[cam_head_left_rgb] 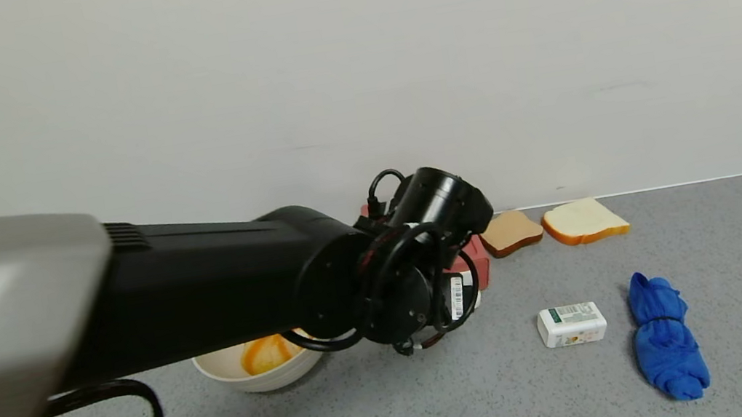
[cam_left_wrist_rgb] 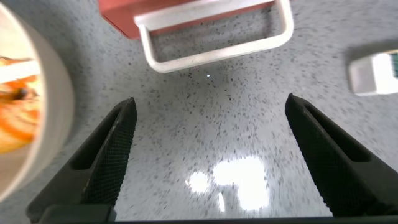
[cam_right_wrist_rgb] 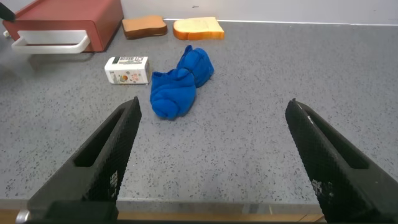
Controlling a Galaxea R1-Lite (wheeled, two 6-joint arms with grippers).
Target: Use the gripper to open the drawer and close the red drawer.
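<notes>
The left arm reaches across the grey speckled table toward the back wall, its wrist covering most of the red drawer in the head view. From the left wrist camera, the left gripper hangs just short of the drawer's front, fingers spread wide and holding nothing; the white loop handle lies ahead of the fingertips, apart from them, with bare tabletop showing through the loop. The drawer itself sits near the wall, and its tray front looks flush with the case in the right wrist view (the join is partly hidden, so this is not certain).

A cream bowl with something orange inside stands just to the left of the gripper. To the right of the drawer lie a brown bread slice and a white one, close to the wall. Nearer the robot are a small white box and a rolled blue cloth.

The right gripper hovers low over the table, well apart from the drawer, its jaws also wide open and empty
</notes>
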